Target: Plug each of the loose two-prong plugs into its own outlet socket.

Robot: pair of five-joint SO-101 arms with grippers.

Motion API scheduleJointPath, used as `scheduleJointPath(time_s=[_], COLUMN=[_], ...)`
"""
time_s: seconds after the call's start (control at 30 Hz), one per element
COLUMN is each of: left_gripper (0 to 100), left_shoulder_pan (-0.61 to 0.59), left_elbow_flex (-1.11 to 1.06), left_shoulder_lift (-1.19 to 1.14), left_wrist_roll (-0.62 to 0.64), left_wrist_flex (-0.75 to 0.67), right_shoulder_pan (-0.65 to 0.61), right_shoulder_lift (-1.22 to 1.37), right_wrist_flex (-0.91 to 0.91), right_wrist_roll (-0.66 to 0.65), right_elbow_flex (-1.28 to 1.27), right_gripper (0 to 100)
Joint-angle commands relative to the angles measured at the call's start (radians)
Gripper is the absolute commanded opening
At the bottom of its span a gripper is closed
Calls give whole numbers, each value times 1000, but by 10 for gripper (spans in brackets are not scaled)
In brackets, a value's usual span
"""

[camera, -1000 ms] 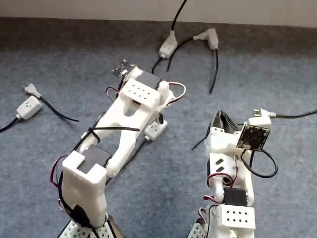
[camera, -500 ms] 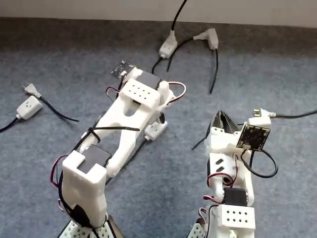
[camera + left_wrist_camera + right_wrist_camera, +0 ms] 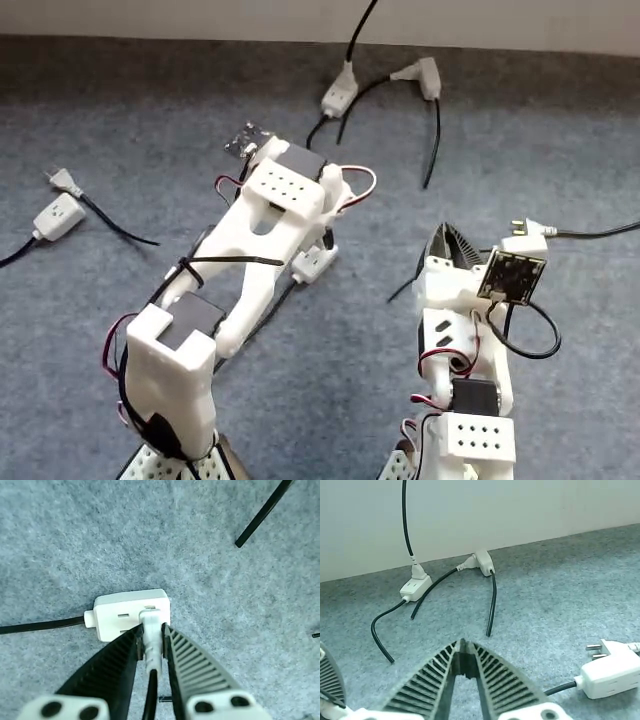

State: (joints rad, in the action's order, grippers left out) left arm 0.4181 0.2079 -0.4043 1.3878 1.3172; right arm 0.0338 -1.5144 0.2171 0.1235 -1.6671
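Note:
My left gripper (image 3: 151,631) is shut on a white two-prong plug (image 3: 150,639), whose front end meets the face of a white outlet socket (image 3: 122,614) on the grey carpet. From above, that socket (image 3: 313,262) peeks out from under the left arm. My right gripper (image 3: 465,656) is shut with nothing in it and hovers over the carpet; in the high view the right gripper (image 3: 447,243) sits right of centre. Beside it lie a loose plug (image 3: 607,648) and a socket block (image 3: 613,672). Far back lie another socket (image 3: 415,585) and plug (image 3: 483,562).
At the left edge of the carpet a third socket (image 3: 57,216) and a loose plug (image 3: 65,180) lie close together. Black cables (image 3: 436,130) trail across the carpet near the back wall. Open carpet stretches between the two arms.

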Motion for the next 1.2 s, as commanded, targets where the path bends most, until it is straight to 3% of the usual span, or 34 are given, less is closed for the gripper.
scheduleJointPath(time_s=[0.0,0.17,0.77,1.17], left_gripper=[7,7,7,7], left_shoulder_pan=[24,64,-35,-13], left_elbow_flex=[30,90,91,99], left_shoulder_lift=[10,10,-2,-25], left_wrist_roll=[9,9,9,8], left_wrist_flex=[21,97,71,51], right_shoulder_pan=[-8,-8,-8,-8], right_shoulder_lift=[-18,-18,-18,-18], right_wrist_flex=[1,1,1,1], right_wrist_roll=[-12,-12,-12,-12], right_elbow_flex=[-139,-137,-137,-137], right_gripper=[8,8,8,8])
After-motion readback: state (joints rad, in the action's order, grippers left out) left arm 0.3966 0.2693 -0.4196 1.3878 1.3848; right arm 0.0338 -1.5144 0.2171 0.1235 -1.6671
